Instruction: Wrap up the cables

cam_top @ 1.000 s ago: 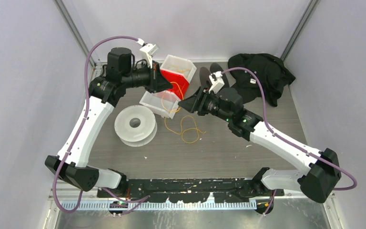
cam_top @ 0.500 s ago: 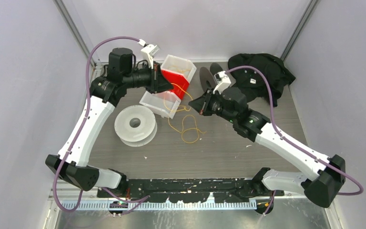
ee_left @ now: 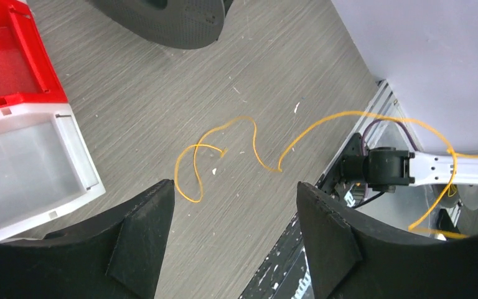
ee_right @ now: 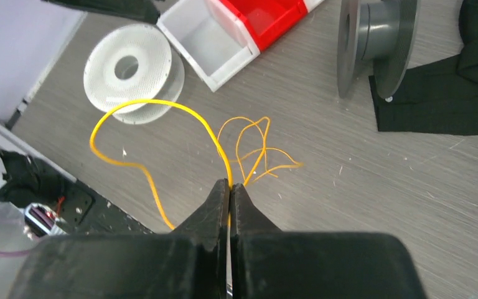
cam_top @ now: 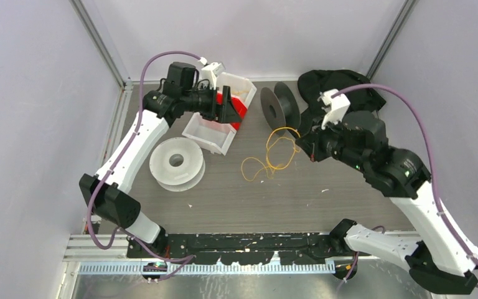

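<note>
A grey tabletop (cam_top: 255,205) was seen from above, with two robot arms reaching in from its near edge. The cables (cam_top: 267,161), which looked like one string-thin yellow-orange cord, lay in loose loops near the middle of the tabletop, a little toward the right edge. One strand rose off the surface to the right claw (cam_top: 305,143). Its two black fingers (ee_right: 215,205) were pressed together, pinching the cord. In the right wrist view the cord arched away from the pinch in a wide bow, and the other loops lay on the tabletop beyond.

The left claw (cam_top: 229,107) hung above a red bin (cam_top: 243,112) toward the far left corner, its fingers (ee_left: 143,230) spread wide apart. A white bin (cam_top: 210,136) sat against the red bin on its near side. A white spool (cam_top: 176,163) lay flat toward the left edge, just beside the white bin. A dark grey spool (cam_top: 280,106) stood on its rim near the far edge, between the bins and a crumpled black cloth (cam_top: 323,82) in the far right corner.
</note>
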Tool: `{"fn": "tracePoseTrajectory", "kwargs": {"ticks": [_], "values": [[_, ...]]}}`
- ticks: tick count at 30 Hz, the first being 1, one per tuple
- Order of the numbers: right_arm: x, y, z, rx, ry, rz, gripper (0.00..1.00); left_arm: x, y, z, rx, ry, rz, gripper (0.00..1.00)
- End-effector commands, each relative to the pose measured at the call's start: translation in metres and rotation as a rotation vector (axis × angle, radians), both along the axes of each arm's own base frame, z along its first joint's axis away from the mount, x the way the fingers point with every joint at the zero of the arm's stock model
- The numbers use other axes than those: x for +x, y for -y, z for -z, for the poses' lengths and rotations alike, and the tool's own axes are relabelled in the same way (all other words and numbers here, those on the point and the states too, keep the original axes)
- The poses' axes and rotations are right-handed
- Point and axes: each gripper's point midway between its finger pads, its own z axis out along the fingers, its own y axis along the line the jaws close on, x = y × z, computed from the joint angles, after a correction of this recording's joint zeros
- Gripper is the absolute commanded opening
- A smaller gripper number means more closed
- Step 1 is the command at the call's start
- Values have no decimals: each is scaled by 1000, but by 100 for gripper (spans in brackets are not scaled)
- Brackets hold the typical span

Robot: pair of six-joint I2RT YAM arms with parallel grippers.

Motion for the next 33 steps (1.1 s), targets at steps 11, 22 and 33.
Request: {"fn": "tracePoseTrajectory", "kwargs": {"ticks": [11, 22, 33], "values": [[-21, 10, 152, -394, -711, 11, 0, -15, 29, 6, 14, -27, 92, 75], [50, 38, 105, -183, -491, 255, 1, -18, 33, 35, 68, -58, 43, 75], [116, 28, 39, -81, 43, 215, 1, 86, 52, 27, -3, -98, -427, 79]]}}
